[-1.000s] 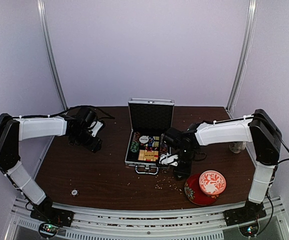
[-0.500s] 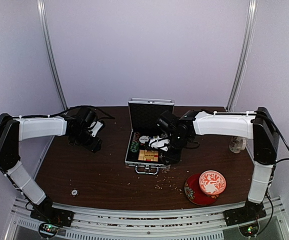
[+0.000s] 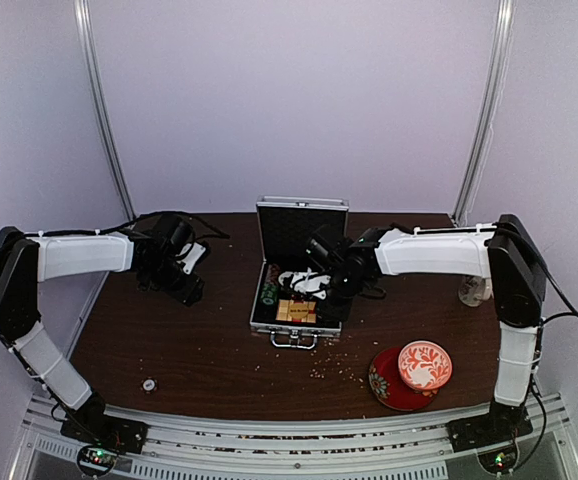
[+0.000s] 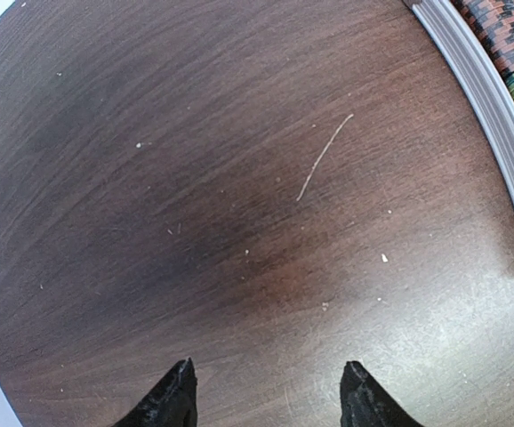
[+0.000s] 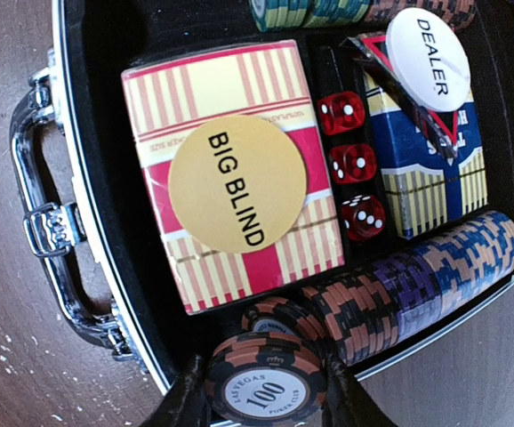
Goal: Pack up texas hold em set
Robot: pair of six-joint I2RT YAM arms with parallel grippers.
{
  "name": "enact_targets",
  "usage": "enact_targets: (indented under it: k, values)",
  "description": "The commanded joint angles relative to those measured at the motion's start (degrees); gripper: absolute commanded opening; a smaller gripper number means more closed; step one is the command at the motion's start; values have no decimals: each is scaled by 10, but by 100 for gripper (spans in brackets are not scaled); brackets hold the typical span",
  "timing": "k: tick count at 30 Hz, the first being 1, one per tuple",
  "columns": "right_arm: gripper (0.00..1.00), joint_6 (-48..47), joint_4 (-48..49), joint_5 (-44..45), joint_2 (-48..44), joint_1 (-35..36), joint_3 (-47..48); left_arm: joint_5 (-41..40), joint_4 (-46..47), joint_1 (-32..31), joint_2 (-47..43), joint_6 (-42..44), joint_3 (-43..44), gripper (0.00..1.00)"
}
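Note:
The silver briefcase (image 3: 302, 235) lies open at the table's middle, lid upright. Inside, the right wrist view shows a red-tan card box (image 5: 195, 98) under a yellow BIG BLIND disc (image 5: 237, 189), three red dice (image 5: 349, 165), a blue card box (image 5: 435, 178) under a white DEALER disc (image 5: 428, 58), and a row of dark chips (image 5: 417, 285). My right gripper (image 5: 266, 396) is shut on a small stack of black-and-orange "100" chips (image 5: 266, 378), over the case's near corner beside the chip row. My left gripper (image 4: 269, 374) hangs open and holds nothing, over bare wood left of the case (image 4: 488, 116).
A lone small chip (image 3: 149, 384) lies near the front left edge. A red-and-white bowl (image 3: 425, 364) on a red saucer (image 3: 387, 388) stands at front right, and a mug (image 3: 474, 292) at the far right. Crumbs are scattered in front of the case handle (image 5: 48, 231).
My right arm has swung left and away from the spot beside the bowl to above the open case, carrying the chip stack. The left arm has stayed put.

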Motion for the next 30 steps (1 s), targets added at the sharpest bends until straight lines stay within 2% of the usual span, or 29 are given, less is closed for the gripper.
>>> enact_targets:
  k: [1, 6, 9, 17, 30]
  values:
    - [20, 6, 20, 25, 8, -4, 8, 8, 3, 5, 6, 6, 12, 56]
    - [21, 3, 23, 26, 17, -5, 0, 9, 3, 5, 7, 6, 13, 56]
    - [25, 2, 30, 30, 19, -6, -7, 9, 3, 5, 8, 6, 12, 56]
    - [46, 1, 38, 37, 12, -6, -15, 9, 2, 5, 10, 6, 13, 56]
    - [51, 4, 43, 66, 5, -6, -24, 9, 2, 6, 10, 6, 13, 56]
